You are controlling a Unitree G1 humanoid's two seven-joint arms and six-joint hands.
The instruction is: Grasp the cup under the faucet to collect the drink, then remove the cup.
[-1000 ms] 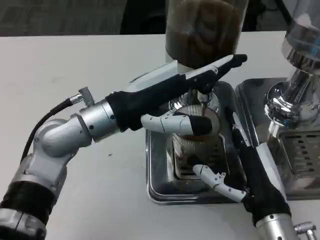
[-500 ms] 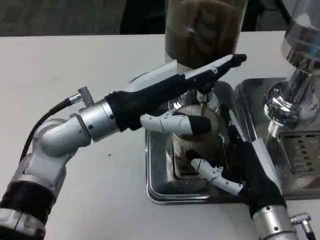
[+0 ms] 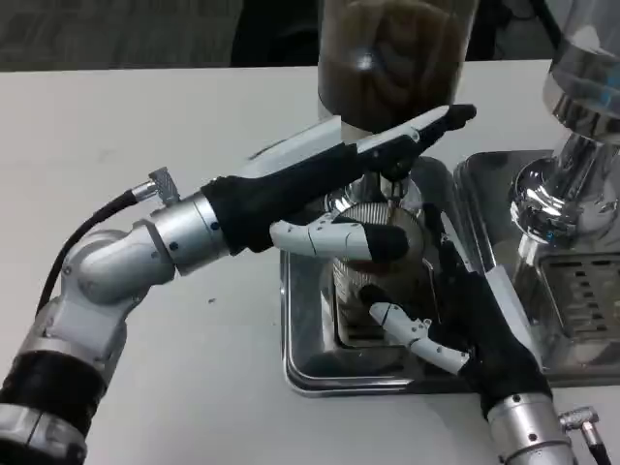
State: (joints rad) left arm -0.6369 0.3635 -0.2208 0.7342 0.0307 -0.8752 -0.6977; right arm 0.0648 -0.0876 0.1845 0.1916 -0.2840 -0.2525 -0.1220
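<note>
Table [image 3: 145,107]: white surface, carrying two drink dispensers side by side at the far right.
Near dispenser [image 3: 397,53]: clear cylinder holding brown liquid, standing over a steel drip tray [image 3: 300,358].
Faucet [image 3: 392,184]: small spout below the cylinder, directly above the cup's mouth.
Cup [image 3: 373,286]: clear ribbed tumbler, upright on the tray grille under the faucet; brown drink visible inside, level not readable.
Left arm [image 3: 126,262]: silver forearm entering from the lower left, black sleeve at the wrist, black cable along its upper side.
Left hand [image 3: 339,184]: stretched across the front of the dispenser; long fingers straight and pointing right, lying over the faucet area; thumb [image 3: 334,235] held out straight above the cup. Whether it presses the tap or merely rests there cannot be told, nor whether it grips anything.
Right arm [image 3: 528,436]: rising from the lower right edge, silver cuff with black wrist cover.
Right hand [image 3: 465,325]: at the right side of the cup, over the tray; one white and black finger [image 3: 417,334] reaches across the front of the cup low down, the others extend along its right side. Contact appears likely, but a firm hold on the cup cannot be told.
Second dispenser [image 3: 572,145]: chrome body at the right edge, with its own steel tray [image 3: 581,291] and slotted grille.
</note>
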